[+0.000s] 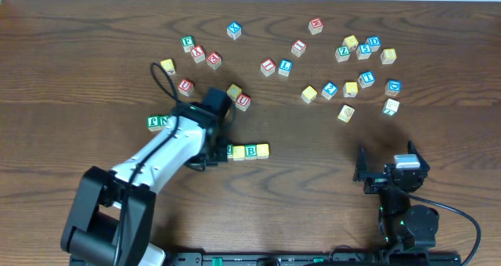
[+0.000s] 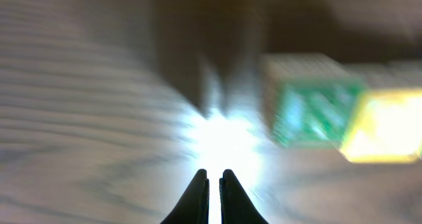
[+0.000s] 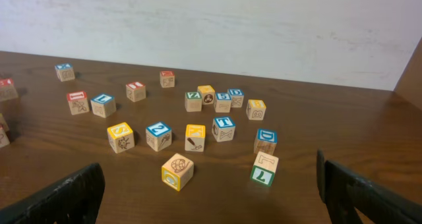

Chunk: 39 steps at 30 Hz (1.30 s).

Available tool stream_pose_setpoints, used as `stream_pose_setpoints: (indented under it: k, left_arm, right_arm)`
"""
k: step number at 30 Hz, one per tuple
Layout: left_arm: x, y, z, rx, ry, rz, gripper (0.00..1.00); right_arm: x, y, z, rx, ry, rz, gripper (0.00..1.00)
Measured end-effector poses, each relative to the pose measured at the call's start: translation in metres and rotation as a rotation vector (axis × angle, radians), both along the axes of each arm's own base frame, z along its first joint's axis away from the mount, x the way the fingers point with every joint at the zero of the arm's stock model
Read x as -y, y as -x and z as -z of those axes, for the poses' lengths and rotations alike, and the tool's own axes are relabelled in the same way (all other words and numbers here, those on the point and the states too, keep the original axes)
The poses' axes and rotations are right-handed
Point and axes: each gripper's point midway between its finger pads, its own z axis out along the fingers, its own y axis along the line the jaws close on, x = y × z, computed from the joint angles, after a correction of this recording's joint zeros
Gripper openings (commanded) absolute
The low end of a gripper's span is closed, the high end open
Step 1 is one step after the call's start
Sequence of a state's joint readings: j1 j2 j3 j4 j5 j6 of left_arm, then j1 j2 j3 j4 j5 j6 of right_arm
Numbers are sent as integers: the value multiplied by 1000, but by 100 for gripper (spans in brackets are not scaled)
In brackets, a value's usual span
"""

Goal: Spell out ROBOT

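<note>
Now: squaring up the row, by my reading; T not yet placed.
Left claw (image 2: 214, 183): pinched shut, holding nothing, just left of the green end cube (image 2: 310, 112); view blurred.
Row (image 1: 251, 151): green, yellow, green B, yellow, side by side on the counter (image 1: 94, 62).
Advice: press low and square on the flat end face so nothing twists; keep the right end free.
T cube (image 3: 224, 128): blue-faced, among loose cubes (image 3: 120, 137) well right of the row.
Right claw (image 3: 210, 184): spread wide, empty.
Surfaces: pale wood, sharp-edged cubes, painted faces; dark grained counter.
</note>
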<state>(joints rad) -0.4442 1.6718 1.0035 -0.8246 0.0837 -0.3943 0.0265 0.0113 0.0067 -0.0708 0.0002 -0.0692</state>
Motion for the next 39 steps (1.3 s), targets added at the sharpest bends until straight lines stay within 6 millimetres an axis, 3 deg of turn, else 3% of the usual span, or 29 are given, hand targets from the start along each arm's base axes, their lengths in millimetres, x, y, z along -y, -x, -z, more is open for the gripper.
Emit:
stream_pose_setpoints:
  k: [5, 20, 30, 39]
  left_arm:
    - [31, 13, 0, -23, 90, 105, 7]
    - [41, 14, 2, 28, 170, 228, 8]
    - [37, 28, 11, -9, 166, 259, 8]
    - [60, 35, 11, 14, 184, 345, 7]
  right_arm:
    - [0, 0, 0, 0, 0, 0, 99]
    - [0, 0, 0, 0, 0, 0, 99]
    - [0, 0, 0, 0, 0, 0, 99]
    - [0, 0, 0, 0, 0, 0, 99]
